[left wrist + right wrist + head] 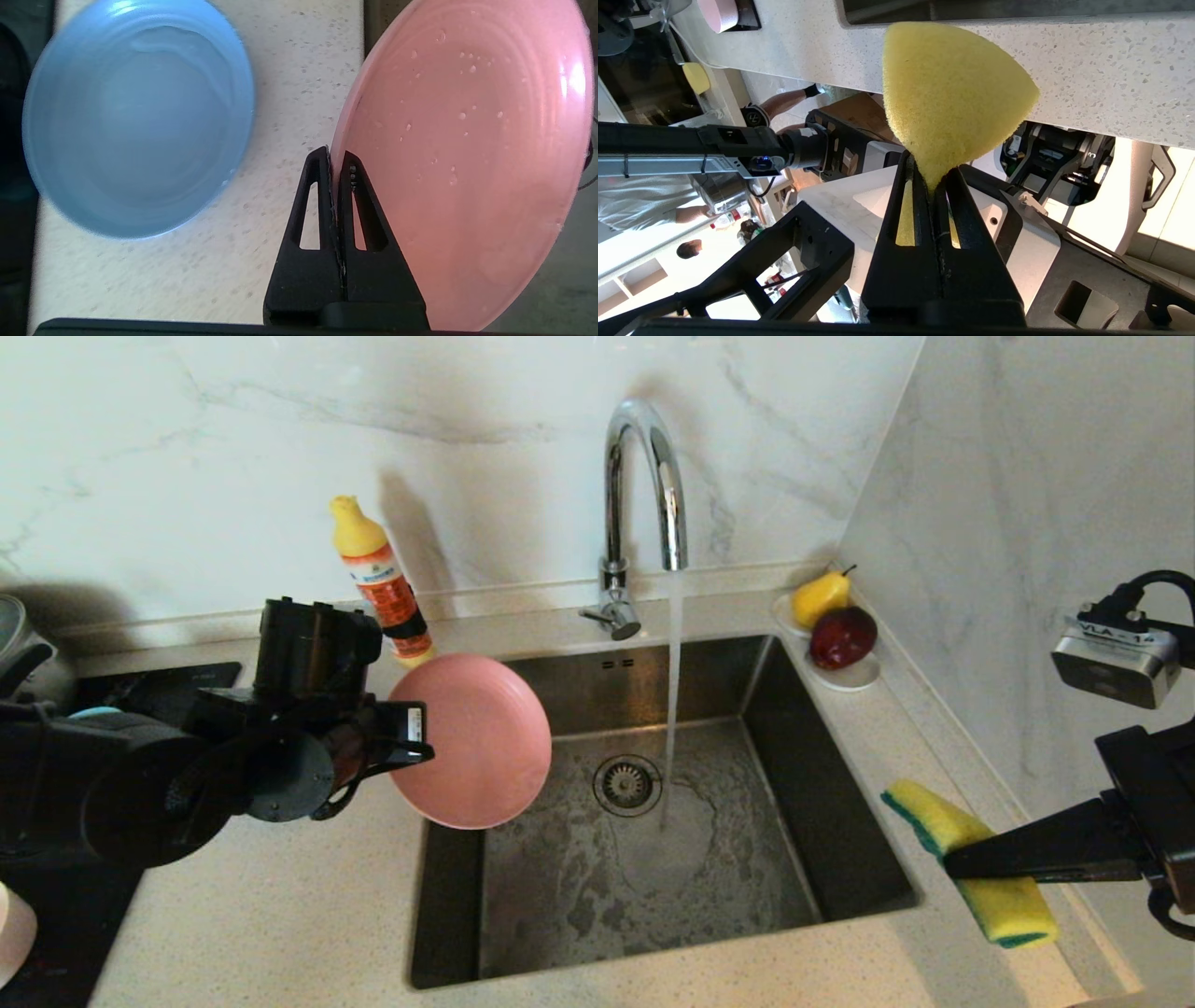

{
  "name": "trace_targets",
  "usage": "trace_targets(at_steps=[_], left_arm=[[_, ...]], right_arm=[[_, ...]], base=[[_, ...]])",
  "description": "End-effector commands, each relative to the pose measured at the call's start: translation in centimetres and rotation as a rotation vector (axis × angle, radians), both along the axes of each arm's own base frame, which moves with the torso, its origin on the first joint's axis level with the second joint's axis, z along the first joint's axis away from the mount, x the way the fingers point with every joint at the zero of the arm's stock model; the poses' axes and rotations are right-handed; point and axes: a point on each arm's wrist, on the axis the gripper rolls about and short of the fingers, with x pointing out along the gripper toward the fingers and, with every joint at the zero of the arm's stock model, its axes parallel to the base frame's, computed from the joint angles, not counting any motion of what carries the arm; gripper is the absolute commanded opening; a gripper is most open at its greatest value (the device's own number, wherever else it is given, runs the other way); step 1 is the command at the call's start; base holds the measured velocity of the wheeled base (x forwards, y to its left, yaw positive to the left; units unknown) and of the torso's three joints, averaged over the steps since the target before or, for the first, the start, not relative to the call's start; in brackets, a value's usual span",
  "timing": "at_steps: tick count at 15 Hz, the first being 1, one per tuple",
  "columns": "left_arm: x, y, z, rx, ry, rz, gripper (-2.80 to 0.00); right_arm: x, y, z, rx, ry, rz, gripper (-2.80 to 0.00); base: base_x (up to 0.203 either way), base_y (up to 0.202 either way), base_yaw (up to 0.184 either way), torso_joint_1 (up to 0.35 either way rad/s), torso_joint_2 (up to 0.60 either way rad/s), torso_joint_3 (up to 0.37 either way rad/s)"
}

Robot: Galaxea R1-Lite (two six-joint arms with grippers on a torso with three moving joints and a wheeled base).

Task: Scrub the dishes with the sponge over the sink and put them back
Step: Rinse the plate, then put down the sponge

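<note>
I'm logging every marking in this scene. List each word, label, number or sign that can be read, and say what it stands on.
"VLA - 14": on the white label of the right arm's camera housing.
Orange label of the yellow-capped bottle: has print, too small to read.
White sticker on the left gripper beside the salmon-pink plate: unreadable.
Nothing readable on the sponge, the tap or the sink.

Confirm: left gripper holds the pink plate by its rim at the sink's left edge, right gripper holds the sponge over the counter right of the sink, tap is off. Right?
Not quite. The tap is running: the head view shows a stream falling into the sink beside the drain. The rest holds: left gripper pinches the pink plate by its rim, right gripper holds the sponge.
</note>
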Motion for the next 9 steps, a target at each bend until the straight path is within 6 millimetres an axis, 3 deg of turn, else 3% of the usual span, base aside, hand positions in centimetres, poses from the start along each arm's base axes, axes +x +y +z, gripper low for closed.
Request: trace_targets(at_steps=[1, 5, 9], left_arm=[[-1.5, 0.7, 1.6, -0.011, -0.014, 0.005, -2.8], [-5.0, 3.4, 3.5, -0.149, 0.072, 0.038, -2.8], [-9.6, 7.9, 4.6, -0.416, 0.249, 0.068, -2.8]], right_arm=[[-0.2, 0.0, 0.0, 0.003, 0.005, 0.003, -2.8], [-0.4, -0.1, -0.6, -0.009, 0.025, 0.001, -2.8], [-0.3, -0.1, -1.3, -0.019, 0.046, -0.001, -2.8]], base=[[0.0, 0.0, 0.0, 0.0, 0.0, 0.0], [0.0, 0.0, 0.0, 0.0, 0.0, 0.0], [0.0, 0.0, 0.0, 0.0, 0.0, 0.0]])
